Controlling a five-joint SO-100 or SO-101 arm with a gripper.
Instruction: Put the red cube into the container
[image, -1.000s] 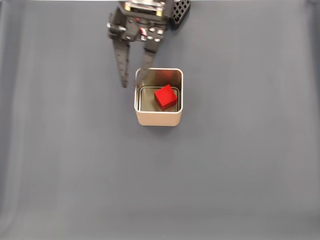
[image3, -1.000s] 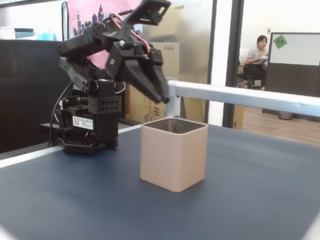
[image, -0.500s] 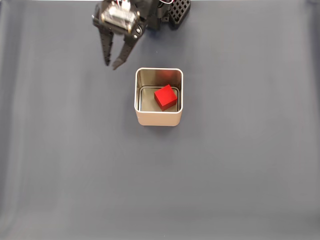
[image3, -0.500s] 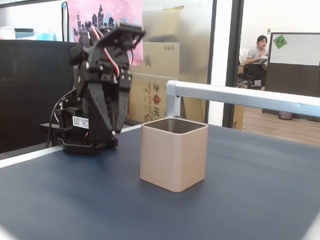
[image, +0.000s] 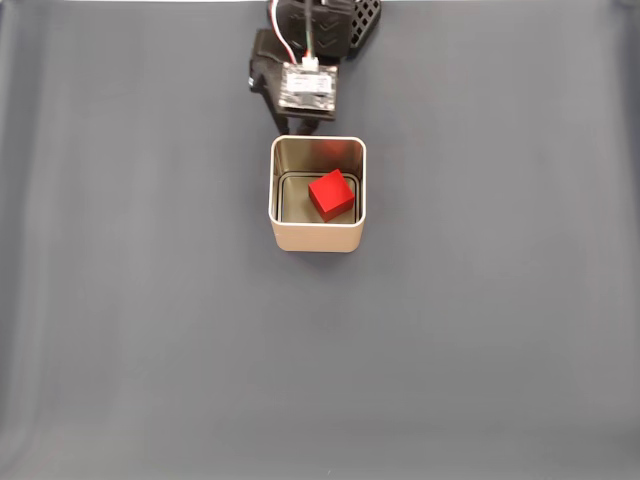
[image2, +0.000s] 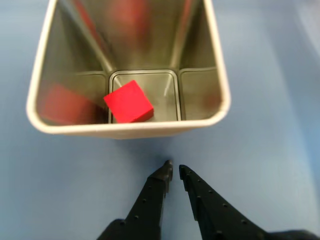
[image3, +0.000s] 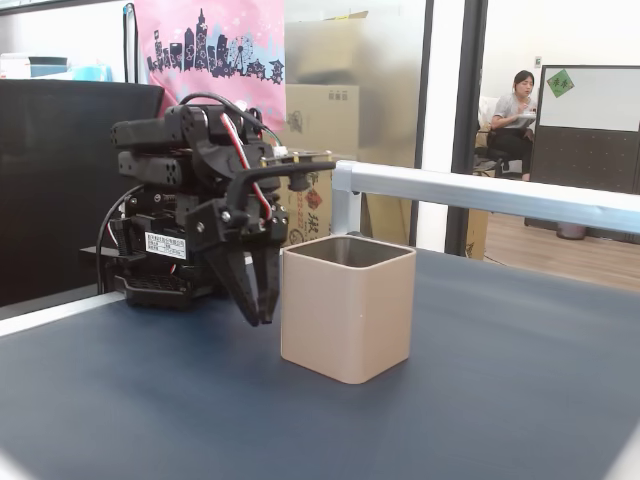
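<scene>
Red against shiny metal: the red cube (image: 332, 194) sits on the floor of the container (image: 318, 240), a square tin near the middle of the table's (image: 480, 330) far edge. In the wrist view the cube (image2: 128, 102) lies ahead of the fingers (image2: 161, 178), past the tin's near wall. The gripper (image2: 174, 171) hangs just outside that wall, tips pointing down, nearly closed and holding nothing. The arm is folded low behind it.
</scene>
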